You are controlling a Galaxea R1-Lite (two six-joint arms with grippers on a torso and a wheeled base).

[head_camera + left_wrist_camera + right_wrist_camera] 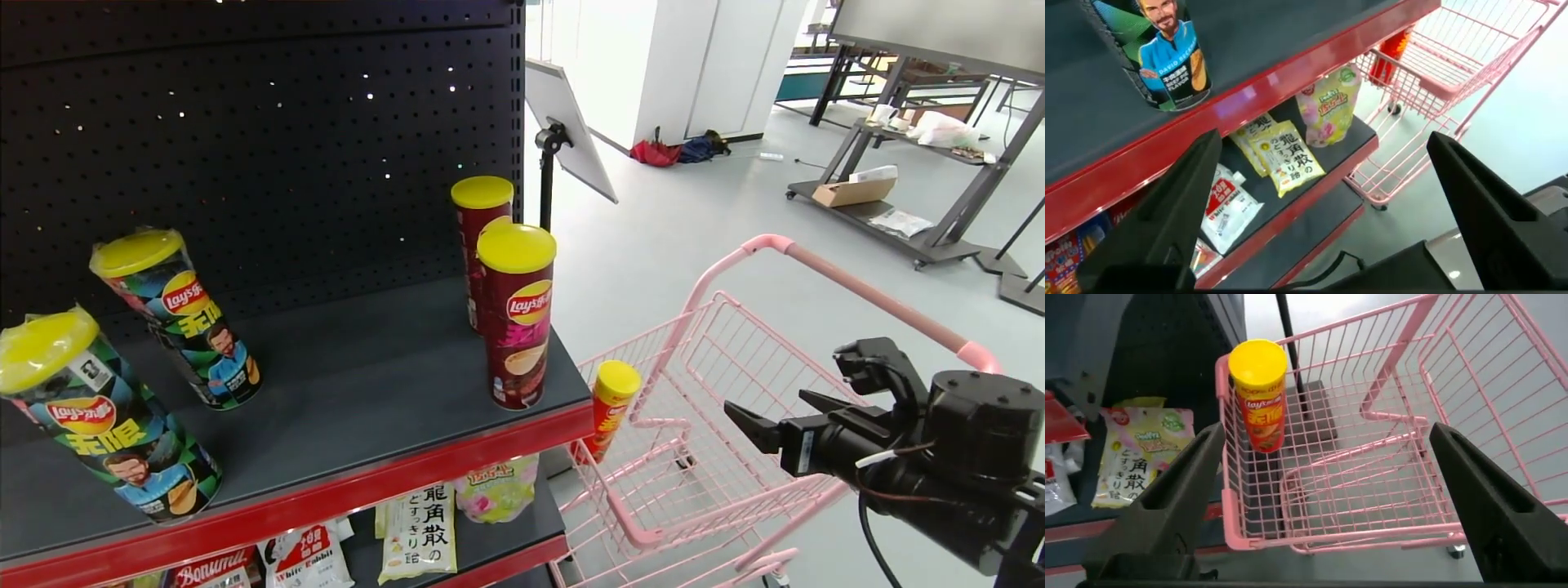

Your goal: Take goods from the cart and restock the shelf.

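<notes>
Although four cans were standing on the shelf (pixel 351 367), the restocking looked to me only partly done. Two dark red cans (pixel 516 318) stood upright, one behind the other, at the shelf's right end, the nearer one close to the front edge. Two green cans (pixel 184 322) stood toward the left end, both upright, and the wide middle of the shelf was bare. In the cart (pixel 857 286), which was just beside the shelf's right end, I could see one orange can (pixel 611 408) with a yellow lid, about upright against the corner of the basket nearest the shelf. This can was, as far as the pictures showed, the only good left to move. The right gripper (pixel 780 412) hung over the cart's near side with its fingers wide apart and holding nothing, well apart from the orange can. The left gripper (pixel 1324 139) also had its fingers wide apart and empty, near the shelf's red front edge, with packets (pixel 1282 155) on the lower shelf (pixel 1351 192) below it. So the grasp, the lift and the placing were not yet done.
</notes>
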